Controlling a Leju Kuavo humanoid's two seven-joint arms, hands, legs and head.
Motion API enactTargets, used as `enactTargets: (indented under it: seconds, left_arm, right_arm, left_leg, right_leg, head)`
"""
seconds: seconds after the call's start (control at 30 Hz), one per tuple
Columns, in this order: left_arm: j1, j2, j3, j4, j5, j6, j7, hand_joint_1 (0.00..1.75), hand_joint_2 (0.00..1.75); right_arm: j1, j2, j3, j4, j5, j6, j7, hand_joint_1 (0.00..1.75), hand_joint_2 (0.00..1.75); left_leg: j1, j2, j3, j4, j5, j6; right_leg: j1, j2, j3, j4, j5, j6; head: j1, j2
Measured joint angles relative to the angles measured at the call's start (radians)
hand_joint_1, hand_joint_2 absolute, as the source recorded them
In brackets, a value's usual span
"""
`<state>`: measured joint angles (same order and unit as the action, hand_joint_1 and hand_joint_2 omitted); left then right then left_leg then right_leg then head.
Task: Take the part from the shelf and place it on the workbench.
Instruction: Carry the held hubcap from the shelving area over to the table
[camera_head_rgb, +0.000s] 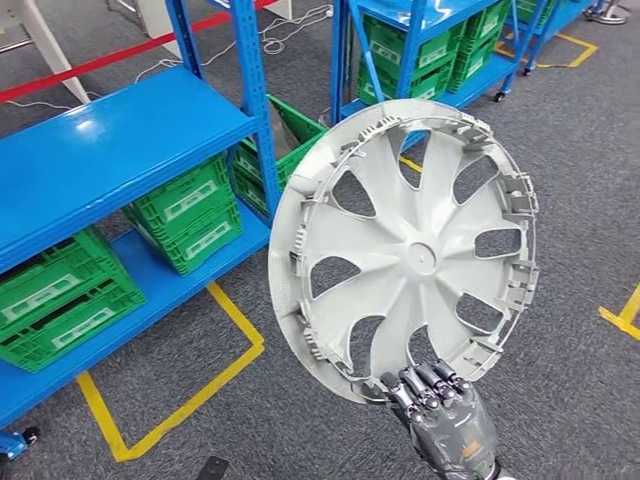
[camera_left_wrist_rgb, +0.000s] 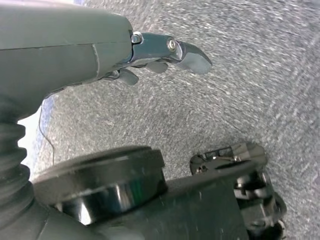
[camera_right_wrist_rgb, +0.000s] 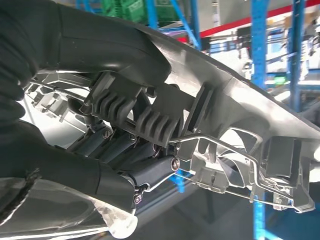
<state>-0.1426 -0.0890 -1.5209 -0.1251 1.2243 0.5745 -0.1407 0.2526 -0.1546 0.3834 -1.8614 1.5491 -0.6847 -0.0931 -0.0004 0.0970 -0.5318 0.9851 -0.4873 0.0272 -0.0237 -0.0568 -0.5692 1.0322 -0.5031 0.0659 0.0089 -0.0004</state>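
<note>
Silver plastic wheel cover, already off the shelf and held up in the air, near and right of centre, tilted with its ribbed back side and clips facing the camera. Gripped at its near lower rim by the right hand, dark fingers hooked over the edge; up close, fingers pressed under the rim and thumb on the other side, clamped firmly on the wheel cover.

Left hand hanging low over grey carpet, holding nothing; one metal fingertip stretched out, the rest tucked behind the palm, so apart or together cannot be told.

Blue shelf on the left, its top board bare, green crates on the lower level. More blue racks with crates far behind. Yellow floor tape marking a bay beside the shelf.

Judged from this: pick-up done, part clear of the shelf. Left to do: carrying to the workbench and setting down. No workbench visible here, so likely a turn or walk needed first. Roughly halfway.
</note>
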Motion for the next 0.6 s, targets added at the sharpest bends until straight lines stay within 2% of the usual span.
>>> enactTargets:
  seconds: [0.03, 0.07, 0.13, 0.17, 0.2, 0.27, 0.3, 0.33, 0.37, 0.4, 0.43, 0.5, 0.53, 0.57, 0.6]
  left_arm:
    - [-0.001, 0.0, 0.0, 0.0, 0.0, -0.001, 0.001, 0.0, 1.75]
    - [-0.001, 0.0, 0.0, 0.0, 0.001, -0.001, 0.002, 0.0, 1.75]
    - [-0.003, 0.0, 0.0, 0.0, 0.001, -0.002, 0.002, 0.0, 1.75]
    - [-0.003, 0.0, 0.0, 0.0, 0.001, -0.002, 0.002, 0.0, 1.75]
    - [-0.003, 0.0, 0.0, 0.0, 0.001, -0.001, 0.003, 0.0, 1.75]
    - [-0.002, 0.0, 0.0, 0.0, 0.001, -0.001, 0.003, 0.0, 1.75]
    - [-0.002, 0.001, 0.0, 0.0, 0.001, -0.001, 0.003, 0.0, 1.75]
    - [-0.002, 0.001, 0.0, 0.0, 0.001, -0.001, 0.003, 0.0, 1.75]
    - [-0.003, 0.002, 0.0, 0.0, 0.002, -0.001, 0.003, 0.0, 1.75]
    - [-0.003, 0.002, -0.001, 0.0, 0.001, -0.001, 0.005, 0.0, 1.75]
    - [-0.003, 0.002, -0.001, 0.0, 0.001, -0.001, 0.007, 0.0, 1.75]
    - [-0.002, 0.004, -0.001, 0.0, 0.002, -0.001, 0.01, 0.0, 1.75]
    - [-0.001, 0.005, -0.001, 0.001, 0.002, -0.001, 0.011, 0.0, 1.75]
    - [-0.002, 0.006, -0.002, 0.001, 0.002, -0.001, 0.011, 0.0, 1.75]
    - [-0.003, 0.006, -0.002, 0.001, 0.002, -0.001, 0.011, 0.0, 1.75]
  right_arm:
    - [-0.006, -0.001, 0.011, 0.002, 0.0, 0.0, 0.007, 1.75, 1.75]
    - [-0.009, -0.002, 0.02, 0.004, 0.0, 0.0, 0.012, 1.75, 1.75]
    - [-0.011, -0.004, 0.034, 0.005, 0.001, 0.0, 0.018, 1.75, 1.75]
    - [-0.012, -0.004, 0.04, 0.005, 0.002, 0.0, 0.018, 1.75, 1.75]
    - [-0.014, -0.005, 0.044, 0.005, 0.002, 0.0, 0.018, 1.75, 1.75]
    - [-0.02, -0.007, 0.053, 0.006, -0.001, 0.0, 0.019, 1.75, 1.75]
    - [-0.022, -0.008, 0.057, 0.006, -0.004, 0.0, 0.02, 1.75, 1.75]
    - [-0.023, -0.009, 0.061, 0.006, -0.008, 0.0, 0.022, 1.75, 1.75]
    - [-0.024, -0.01, 0.064, 0.006, -0.011, 0.0, 0.025, 1.75, 1.75]
    - [-0.024, -0.01, 0.066, 0.006, -0.014, 0.0, 0.027, 1.75, 1.75]
    - [-0.024, -0.011, 0.068, 0.006, -0.016, 0.0, 0.029, 1.75, 1.75]
    - [-0.025, -0.011, 0.071, 0.006, -0.018, 0.0, 0.03, 1.75, 1.75]
    - [-0.026, -0.011, 0.073, 0.006, -0.018, 0.0, 0.03, 1.75, 1.75]
    - [-0.027, -0.012, 0.075, 0.006, -0.018, 0.0, 0.03, 1.75, 1.75]
    - [-0.027, -0.012, 0.076, 0.006, -0.019, 0.0, 0.03, 1.75, 1.75]
  left_leg:
    - [-0.002, 0.008, -0.001, 0.005, -0.002, -0.007]
    - [-0.004, 0.016, -0.001, 0.008, -0.003, -0.014]
    - [-0.002, 0.027, 0.0, 0.012, -0.005, -0.024]
    - [0.001, 0.014, -0.003, 0.021, -0.016, -0.03]
    - [0.004, -0.009, -0.012, 0.048, -0.038, -0.035]
    - [0.008, -0.066, -0.057, 0.161, -0.107, -0.04]
    - [0.008, -0.08, -0.086, 0.23, -0.139, -0.04]
    - [0.008, -0.086, -0.107, 0.282, -0.155, -0.039]
    - [0.008, -0.089, -0.115, 0.301, -0.151, -0.037]
    - [0.008, -0.093, -0.104, 0.277, -0.126, -0.033]
    - [0.008, -0.102, -0.078, 0.22, -0.087, -0.027]
    - [0.009, -0.153, -0.023, 0.092, -0.024, -0.012]
    - [0.008, -0.174, -0.007, 0.054, -0.011, -0.006]
    - [0.007, -0.186, -0.001, 0.036, -0.011, -0.002]
    - [0.006, -0.181, -0.001, 0.029, -0.012, 0.0]
  right_leg:
    - [0.002, -0.008, 0.018, -0.03, 0.005, -0.009]
    - [0.006, -0.007, 0.021, -0.036, 0.002, -0.02]
    - [0.005, 0.015, 0.015, -0.034, 0.008, -0.037]
    - [0.004, 0.025, 0.012, -0.034, 0.011, -0.044]
    - [0.002, 0.035, 0.01, -0.036, 0.015, -0.05]
    - [0.001, 0.058, 0.006, -0.037, 0.02, -0.06]
    - [0.003, 0.071, 0.003, -0.036, 0.022, -0.062]
    - [0.004, 0.084, 0.001, -0.036, 0.023, -0.064]
    - [0.006, 0.099, 0.0, -0.036, 0.024, -0.065]
    - [0.007, 0.115, 0.0, -0.035, 0.025, -0.065]
    - [0.008, 0.13, 0.001, -0.035, 0.026, -0.064]
    - [0.008, 0.159, -0.001, -0.033, 0.029, -0.06]
    - [0.006, 0.171, -0.006, -0.031, 0.031, -0.055]
    - [0.003, 0.183, -0.013, -0.03, 0.035, -0.049]
    - [0.001, 0.195, -0.02, -0.03, 0.039, -0.042]
  head:
    - [-0.001, 0.0]
    - [-0.003, 0.0]
    - [-0.005, 0.0]
    - [-0.005, 0.0]
    - [-0.007, 0.0]
    - [-0.01, 0.0]
    - [-0.011, 0.0]
    - [-0.01, 0.0]
    - [-0.01, 0.0]
    - [-0.01, 0.0]
    - [-0.01, 0.0]
    - [-0.009, 0.0]
    - [-0.01, 0.0]
    - [-0.011, 0.0]
    - [-0.012, 0.0]
